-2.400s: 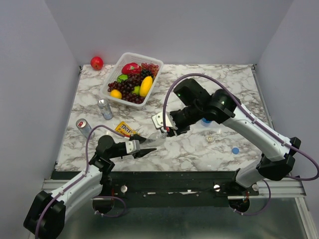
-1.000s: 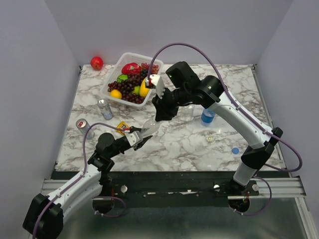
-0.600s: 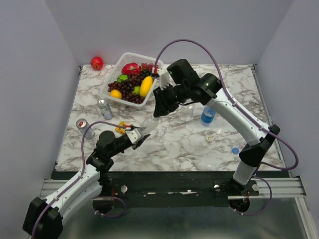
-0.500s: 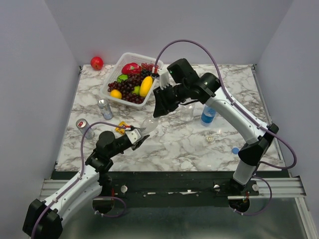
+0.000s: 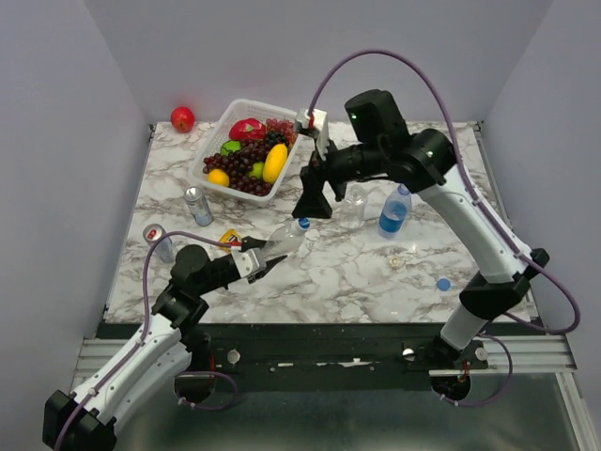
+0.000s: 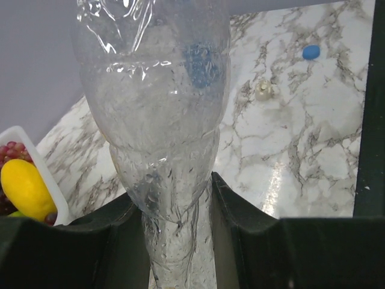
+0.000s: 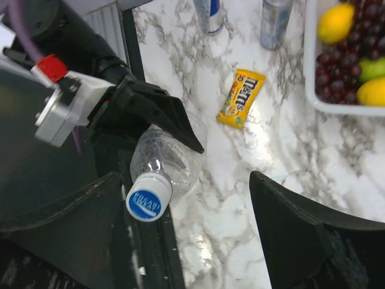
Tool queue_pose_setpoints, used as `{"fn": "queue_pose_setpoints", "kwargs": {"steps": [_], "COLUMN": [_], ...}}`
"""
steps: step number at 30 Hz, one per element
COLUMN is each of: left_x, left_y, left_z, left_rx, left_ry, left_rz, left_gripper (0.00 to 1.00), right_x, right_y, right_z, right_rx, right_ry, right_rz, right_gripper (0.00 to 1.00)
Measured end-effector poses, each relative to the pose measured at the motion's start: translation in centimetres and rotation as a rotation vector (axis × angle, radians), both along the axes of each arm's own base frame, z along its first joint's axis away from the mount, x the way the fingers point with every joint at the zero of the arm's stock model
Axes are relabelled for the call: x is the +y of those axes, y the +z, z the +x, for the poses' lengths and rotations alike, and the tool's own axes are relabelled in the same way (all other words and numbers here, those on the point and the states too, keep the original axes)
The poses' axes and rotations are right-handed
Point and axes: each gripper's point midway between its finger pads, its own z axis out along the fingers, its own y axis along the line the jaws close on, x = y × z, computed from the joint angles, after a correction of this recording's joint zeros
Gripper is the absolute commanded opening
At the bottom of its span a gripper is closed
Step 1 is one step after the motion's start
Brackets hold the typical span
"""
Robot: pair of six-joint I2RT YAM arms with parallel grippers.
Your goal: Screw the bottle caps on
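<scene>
A colourless bottle [image 5: 285, 241] tilts up off the table, its lower end clamped by my left gripper [image 5: 264, 264], whose fingers [image 6: 240, 205] press on both sides of it [image 6: 162, 120]. A blue-and-white cap [image 7: 148, 200] sits on its neck [image 5: 302, 225]. My right gripper [image 5: 310, 205] hangs open just above that cap, jaws wide [image 7: 186, 232] and holding nothing. A second colourless bottle [image 5: 355, 201] and a blue-tinted bottle [image 5: 394, 211] stand upright farther right. A blue cap [image 5: 442, 283] and a pale cap [image 5: 398, 262] lie loose on the marble.
A white fruit basket [image 5: 201, 169] sits at the back left, with a red apple [image 5: 182, 118] to its left. Two slim silver cans [image 5: 197, 205] [image 5: 158, 241] stand at the left. A yellow candy packet [image 7: 240, 99] lies beside the held bottle.
My right gripper has opened, let go of the blue-and-white cap and risen up. The left gripper still holds the bottle, tilted slightly higher.
</scene>
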Motion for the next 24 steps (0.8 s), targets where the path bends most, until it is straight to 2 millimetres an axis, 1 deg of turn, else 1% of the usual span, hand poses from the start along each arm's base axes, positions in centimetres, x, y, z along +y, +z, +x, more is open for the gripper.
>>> {"fn": "queue_pose_setpoints", "kwargs": {"steps": [2,4,6,8,9,12,16,19,20,24], "left_x": [-0.2,-0.5,-0.8,-1.0,-1.1,-1.4,-1.5,-1.6,-1.8,-1.9], "left_y": [-0.3,-0.7,-0.6,-0.7,-0.7,-0.7,-1.2,-1.6,-1.5,-1.3], "left_z": [-0.5,-1.1,-1.4,-1.5,-1.6,-1.7,-1.9,-2.1,-2.2,-2.2], "left_rx": [0.013,0.034,0.046,0.064,0.072,0.089,0.109,0.134,0.147,0.162], "left_ry": [-0.03,-0.071,-0.099,-0.123,-0.135,-0.158,-0.179,-0.191,-0.205,-0.208], "left_rz": [0.014,0.039,0.056,0.073,0.082,0.102,0.12,0.13,0.132,0.124], "left_gripper": [0.0,0.0,0.0,0.0,0.0,0.0,0.0,0.0,0.0,0.0], "right_x": [-1.4,-3.0,-5.0,-6.2,-6.4,-6.3,-5.5,-4.9,-4.3,-3.7], "right_y": [1.4,2.2,2.3,2.4,2.3,1.0,-2.3,-4.1,-4.9,-5.6], "right_z": [-1.3,-2.6,-4.5,-5.5,-5.9,-6.3,-6.1,-5.9,-5.9,-5.9], "right_rx": [-0.108,-0.226,-0.348,-0.454,-0.497,-0.57,-0.56,-0.572,-0.594,-0.617], "right_ry": [0.076,0.158,0.248,0.324,0.36,0.45,0.52,0.549,0.568,0.583], "right_rz": [0.027,0.042,0.036,0.033,0.028,0.0,-0.05,-0.079,-0.084,-0.086], "right_gripper": [0.93,0.94,0.95,0.96,0.96,0.99,1.0,1.0,1.0,1.0]}}
